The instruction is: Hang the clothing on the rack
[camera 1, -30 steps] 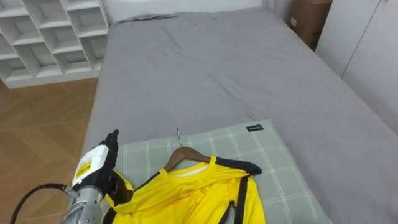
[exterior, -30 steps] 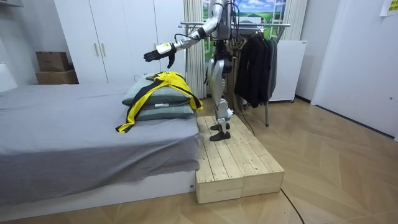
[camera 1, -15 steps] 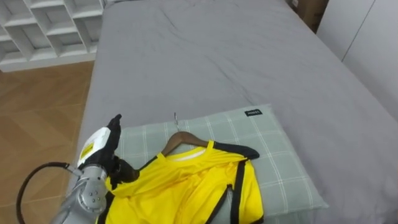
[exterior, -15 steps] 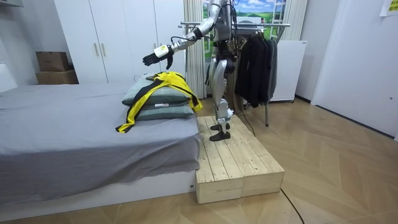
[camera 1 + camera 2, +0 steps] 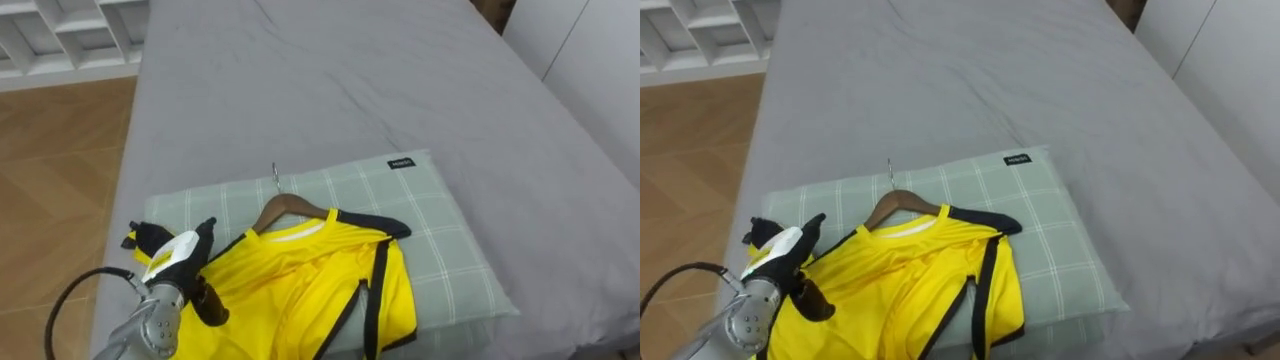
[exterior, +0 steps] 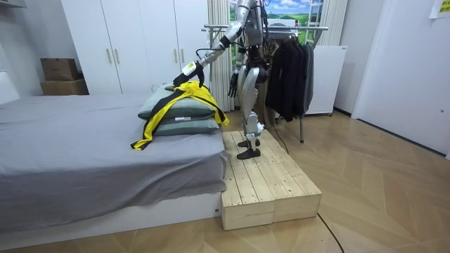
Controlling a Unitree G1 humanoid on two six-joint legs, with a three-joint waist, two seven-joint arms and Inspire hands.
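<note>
Left hand [image 5: 172, 262], fingers [image 5: 143, 236] loosely spread and empty, hovers at the yellow shirt [image 5: 300, 290]'s shoulder. The shirt lies on its hanger [image 5: 290, 205] on a pillow [image 5: 430, 220]. Grabbing cloth alone could pull it off the hanger.

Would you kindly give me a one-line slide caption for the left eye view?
Left hand, open, at the shoulder of a yellow shirt on a wooden hanger atop a checked pillow.
</note>
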